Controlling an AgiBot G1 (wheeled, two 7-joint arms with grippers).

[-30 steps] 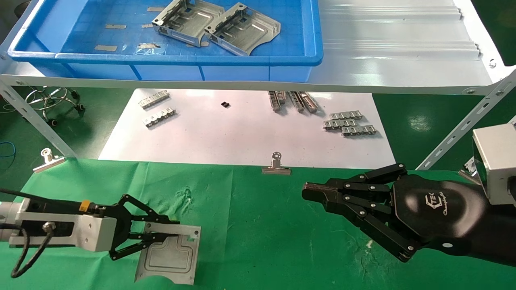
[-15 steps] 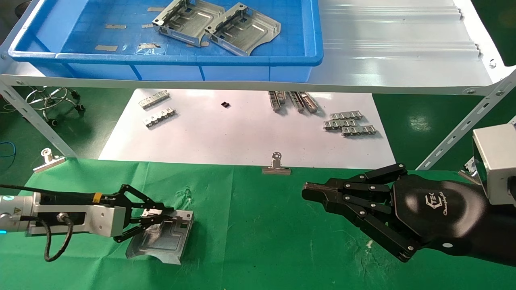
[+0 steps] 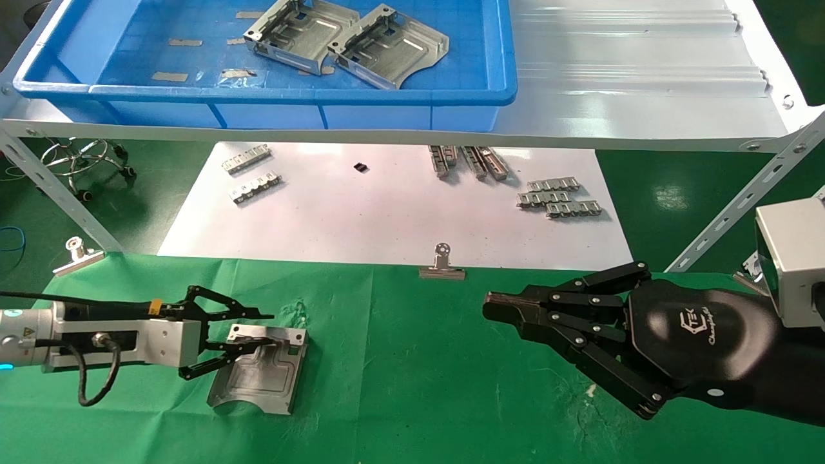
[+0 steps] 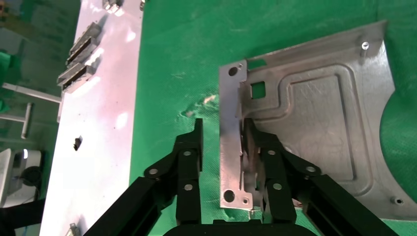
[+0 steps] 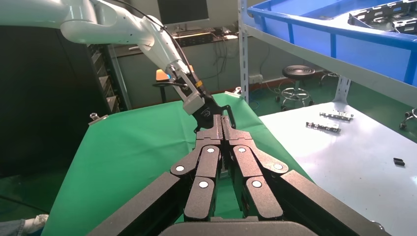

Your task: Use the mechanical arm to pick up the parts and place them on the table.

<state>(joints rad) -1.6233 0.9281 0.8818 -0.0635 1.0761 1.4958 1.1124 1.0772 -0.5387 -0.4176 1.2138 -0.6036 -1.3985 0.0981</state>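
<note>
One silver part [image 3: 261,377] lies flat on the green cloth of the table [image 3: 419,374] at the front left. My left gripper [image 3: 261,332] is open, its jaws straddling the part's upturned flange. In the left wrist view the gripper [image 4: 223,125] shows a gap of cloth between one finger and the flange of the part [image 4: 314,128]. Two more parts [image 3: 300,32] [image 3: 390,48] lie in the blue bin [image 3: 258,93] on the shelf. My right gripper [image 3: 493,306], glossy black, is shut and empty over the cloth at the right; it also shows in the right wrist view [image 5: 221,120].
A grey metal shelf [image 3: 644,84] spans the back, with slanted legs at both sides. Under it a white sheet [image 3: 387,212] holds several toothed strips [image 3: 557,196]. Binder clips [image 3: 441,267] [image 3: 77,254] sit on the cloth's far edge.
My left gripper has set the part down flat on the cloth and opened its jaws, drawing back slightly to the left. The right arm has not moved.
</note>
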